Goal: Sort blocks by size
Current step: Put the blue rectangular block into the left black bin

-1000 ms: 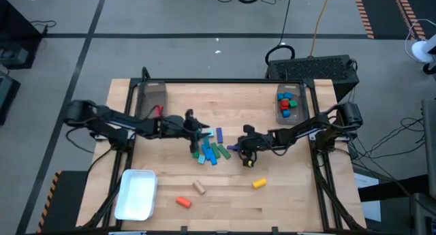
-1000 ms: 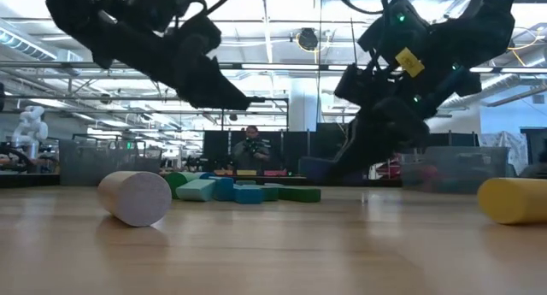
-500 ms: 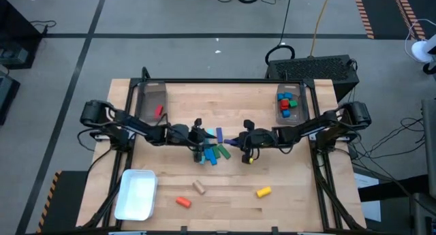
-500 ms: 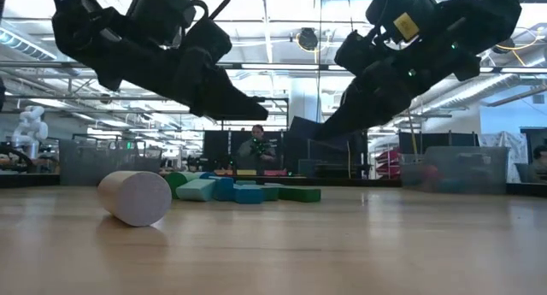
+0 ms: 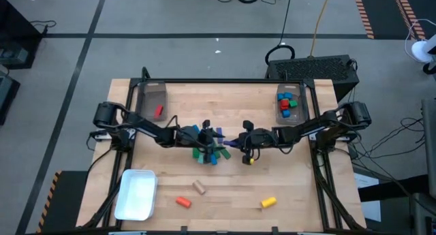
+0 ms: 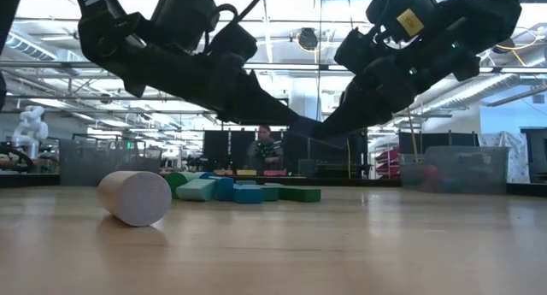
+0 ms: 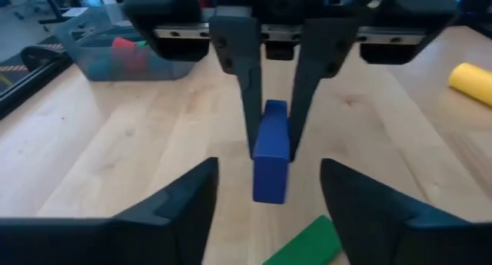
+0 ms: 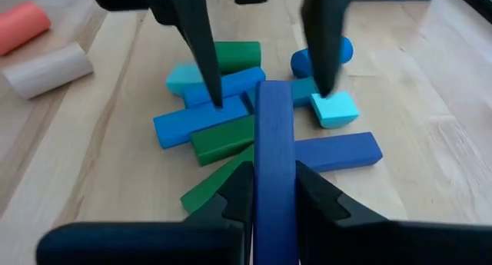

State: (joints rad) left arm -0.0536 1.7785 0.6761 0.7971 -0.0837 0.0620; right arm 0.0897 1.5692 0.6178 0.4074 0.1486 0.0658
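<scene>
My right gripper [image 5: 234,142] is shut on a dark blue bar [image 8: 274,127], held above the pile of blocks [image 5: 208,152] at the table's middle. The pile holds blue and green bars, a light-blue cube [image 8: 334,109] and a blue cylinder, all lying flat on the wood. My left gripper [image 5: 215,134] faces the right one, open. Its fingers [image 8: 201,50] stand either side of the bar's free end [image 7: 269,184] without touching it. My right gripper pinches the blue bar's two long sides [image 8: 274,173] between its two fingers. The fingers come from the table's right, slanting down, and lie along the bar. The bar is lifted clear of the pile, sticking out ahead of the fingers toward my left gripper.
A clear bin [image 5: 153,99] with a red block stands far left, and a clear bin [image 5: 289,104] with several blocks far right. A white tray [image 5: 136,194] sits near left. Orange [image 5: 182,201], tan [image 5: 199,187] and yellow [image 5: 268,202] cylinders lie near the front edge.
My left gripper has gone toward the table's right and down, up to the right gripper. My right gripper has risen a little with the blue bar, then kept still. The yellow cylinder has rolled toward the table's near edge.
</scene>
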